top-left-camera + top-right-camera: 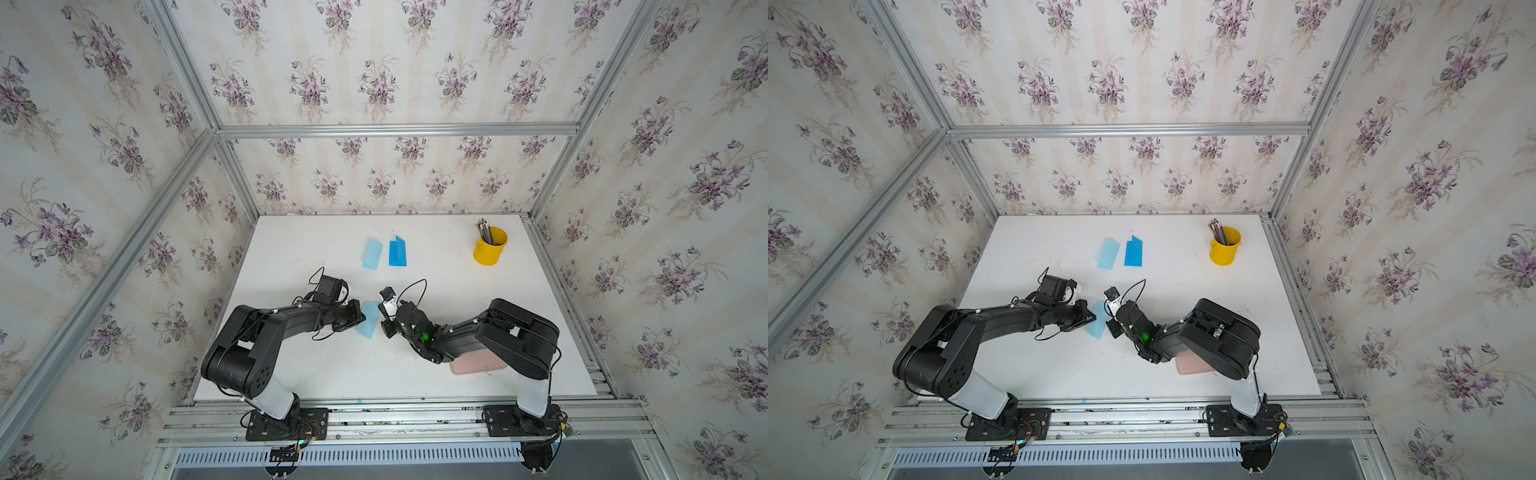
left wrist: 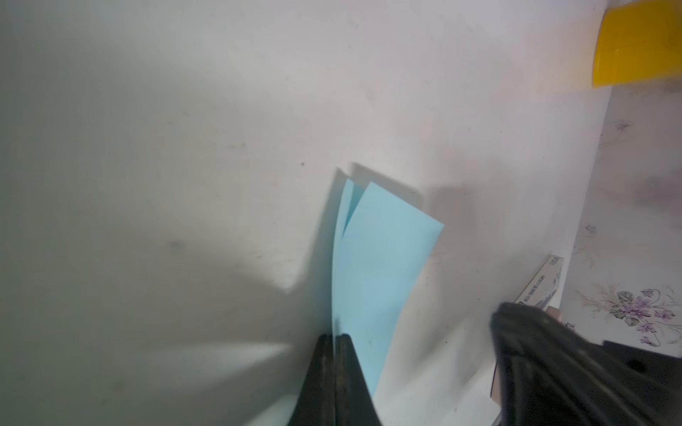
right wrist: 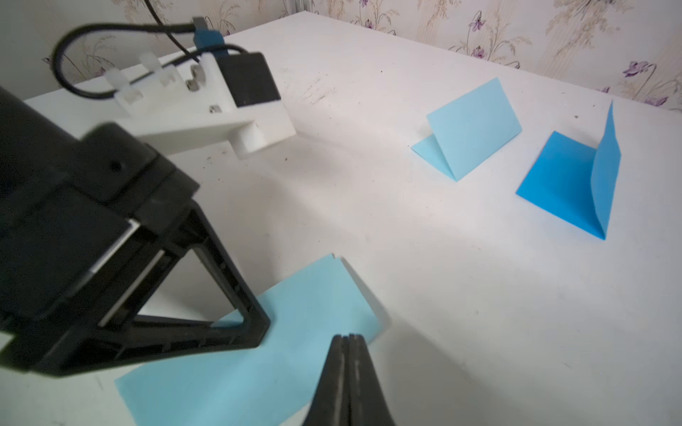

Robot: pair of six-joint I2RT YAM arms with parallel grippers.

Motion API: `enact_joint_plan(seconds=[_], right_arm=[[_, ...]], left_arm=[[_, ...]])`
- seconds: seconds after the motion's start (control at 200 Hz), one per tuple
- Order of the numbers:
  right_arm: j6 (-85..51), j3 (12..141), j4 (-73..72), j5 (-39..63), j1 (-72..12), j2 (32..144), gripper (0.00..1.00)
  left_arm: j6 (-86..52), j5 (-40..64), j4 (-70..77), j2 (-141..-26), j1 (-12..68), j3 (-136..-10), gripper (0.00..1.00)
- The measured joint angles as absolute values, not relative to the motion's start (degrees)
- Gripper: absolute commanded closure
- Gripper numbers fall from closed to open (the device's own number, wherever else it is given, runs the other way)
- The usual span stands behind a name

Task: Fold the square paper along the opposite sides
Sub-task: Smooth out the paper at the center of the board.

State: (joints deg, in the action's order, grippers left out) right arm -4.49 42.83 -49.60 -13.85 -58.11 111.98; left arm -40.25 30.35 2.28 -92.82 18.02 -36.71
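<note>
Reference landmark: yellow cup (image 1: 490, 249) at the far right of the table (image 1: 332, 365).

1. Left gripper (image 2: 336, 339): well to the left of the cup and nearer the robot. Jaws pressed together, with the thin edge of the light-blue paper (image 1: 370, 322) nipped between them.
2. The paper lies on the table beside that gripper, between the two arms. It is already doubled into a narrow strip.
3. Two folded sheets, pale (image 1: 372, 253) and dark blue (image 1: 397, 252), stand left of the cup at about its depth. Both gape.
4. Right gripper (image 3: 347, 339): jaws pressed together and holding nothing, at the paper's cup-side edge.

Risks, as judged: in the left wrist view the layers part at the far end, and in the right wrist view a corner is slightly offset. Pressing now would set a crooked crease. Releasing early would let the flap spring open. A dragging right tip could skate the sheet.

Not established: whether the right tips touch the paper. The pink object (image 1: 469, 366), nearer the robot than the cup, is mostly under the right arm.
</note>
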Motion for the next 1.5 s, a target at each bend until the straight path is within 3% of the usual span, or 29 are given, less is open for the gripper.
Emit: enact_joint_plan(seconds=[0.579, 1.239, 1.499], right_arm=[[-5.8, 48.0, -55.9, -14.1, -57.2, 123.1, 1.00], [-8.7, 44.4, -52.2, -16.7, -53.6, 117.8, 1.00], [-7.6, 43.8, -54.6, -11.8, -55.3, 113.6, 1.00]], left_arm=[[-40.8, 31.9, 8.0, -94.1, 18.1, -35.5, 1.00], [-40.4, 31.5, 8.5, -92.2, 16.8, -33.3, 1.00], [-42.9, 29.8, 7.9, -91.2, 16.7, -32.9, 1.00]])
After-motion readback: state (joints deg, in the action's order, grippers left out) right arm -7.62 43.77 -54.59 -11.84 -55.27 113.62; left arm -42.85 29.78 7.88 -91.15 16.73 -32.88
